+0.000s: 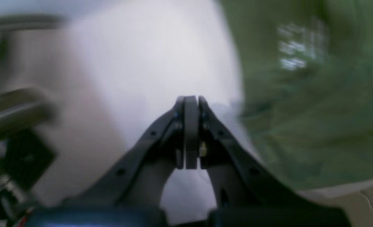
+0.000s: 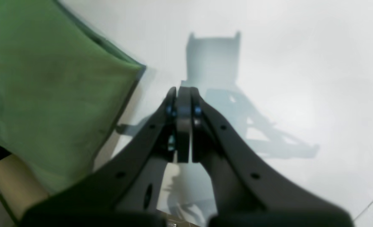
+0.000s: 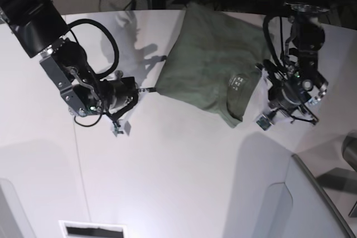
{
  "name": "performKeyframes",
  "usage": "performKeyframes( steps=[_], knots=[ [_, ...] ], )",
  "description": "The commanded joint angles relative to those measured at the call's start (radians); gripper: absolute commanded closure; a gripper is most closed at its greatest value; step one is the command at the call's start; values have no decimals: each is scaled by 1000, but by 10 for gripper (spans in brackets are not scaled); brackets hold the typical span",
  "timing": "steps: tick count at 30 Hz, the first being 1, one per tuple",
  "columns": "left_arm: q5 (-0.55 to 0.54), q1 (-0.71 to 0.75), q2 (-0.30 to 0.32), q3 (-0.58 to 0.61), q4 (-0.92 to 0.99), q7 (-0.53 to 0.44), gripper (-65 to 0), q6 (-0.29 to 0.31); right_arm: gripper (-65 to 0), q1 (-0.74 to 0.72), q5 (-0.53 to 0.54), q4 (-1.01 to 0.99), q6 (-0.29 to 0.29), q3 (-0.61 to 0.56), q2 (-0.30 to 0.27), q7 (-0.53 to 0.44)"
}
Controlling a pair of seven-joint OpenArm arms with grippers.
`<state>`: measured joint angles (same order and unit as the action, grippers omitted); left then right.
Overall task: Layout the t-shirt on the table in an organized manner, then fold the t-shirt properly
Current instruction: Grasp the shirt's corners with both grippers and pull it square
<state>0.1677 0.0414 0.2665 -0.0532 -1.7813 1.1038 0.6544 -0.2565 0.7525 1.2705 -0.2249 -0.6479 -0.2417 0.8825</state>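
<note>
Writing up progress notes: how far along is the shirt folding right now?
Done: the olive-green cotton t-shirt already lies as a compact folded shape on the big white tabletop, neck print showing. In hand: nothing; the left pincer and right pincer are both shut and empty, beside the shirt. Left: possibly a final tidy, since one edge reaches the table's far rim.

Base cam looks down from high up on the whole white smooth tabletop [image 3: 178, 176]. Each wrist cam sits close behind its black pincer, facing tabletop ahead and the olive-green cotton t-shirt [image 3: 215, 62] beside it, shared with base.
</note>
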Motion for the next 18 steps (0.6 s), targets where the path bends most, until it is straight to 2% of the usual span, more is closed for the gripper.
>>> performKeyframes(
  steps=[1, 9, 13, 18],
  knots=[
    [-7, 30, 3, 3, -30, 17, 0, 5, 0, -27, 9, 18, 6, 4, 3, -7],
    [-12, 208, -46, 39, -32, 2, 0, 3, 0, -31, 9, 11, 6, 4, 3, -9],
    [-3, 236, -55, 25, 53, -95, 0, -3, 0, -31, 9, 11, 6, 4, 3, -9],
    [-3, 219, -43, 22, 166, -115, 0, -3, 0, -30, 8, 11, 6, 4, 3, -9]
  ],
)
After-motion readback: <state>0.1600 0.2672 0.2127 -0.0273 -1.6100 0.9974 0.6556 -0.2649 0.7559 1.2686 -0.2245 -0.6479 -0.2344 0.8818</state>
